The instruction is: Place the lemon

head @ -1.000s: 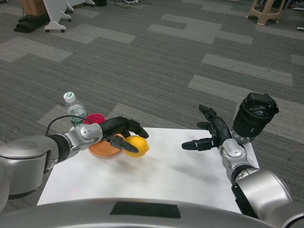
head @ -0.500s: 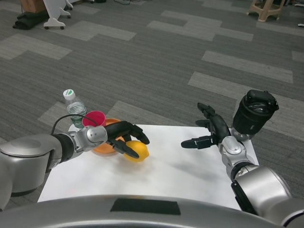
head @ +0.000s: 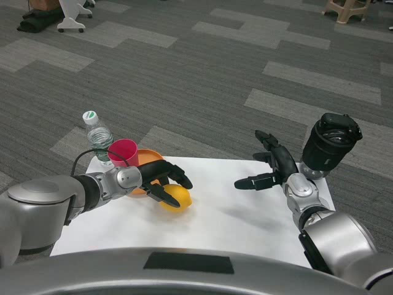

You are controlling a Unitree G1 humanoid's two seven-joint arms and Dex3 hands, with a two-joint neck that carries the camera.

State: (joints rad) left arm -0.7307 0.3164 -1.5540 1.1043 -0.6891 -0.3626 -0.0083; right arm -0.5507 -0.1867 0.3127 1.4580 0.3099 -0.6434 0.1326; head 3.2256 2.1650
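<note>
The white table (head: 233, 227) fills the foreground, with grey patterned carpet (head: 202, 74) stretching away behind it. The left hand (head: 158, 179) is down on the table's left part, its dark fingers (head: 177, 177) curled over the top and near side of the lemon (head: 177, 196); the fruit sits low against the tabletop inside that grasp, though whether it actually touches the surface I cannot tell. Across on the right side, the right hand (head: 275, 171) hovers above the table with nothing in it, fingers spread, one pointing leftwards towards the middle. Just beyond it, at the table's far right corner, stands a black jug-like container (head: 330, 146), tilted a little in view. Back on the left, an orange bowl (head: 148, 161) sits just behind the left hand, partly hidden by it, and the lemon lies just beside it on the near right. A pink cup (head: 123, 152) stands touching or nearly touching the bowl's far-left rim. Beside that, at the far left corner, stands an upright clear water bottle (head: 98, 137) with a white-and-green cap.
</note>
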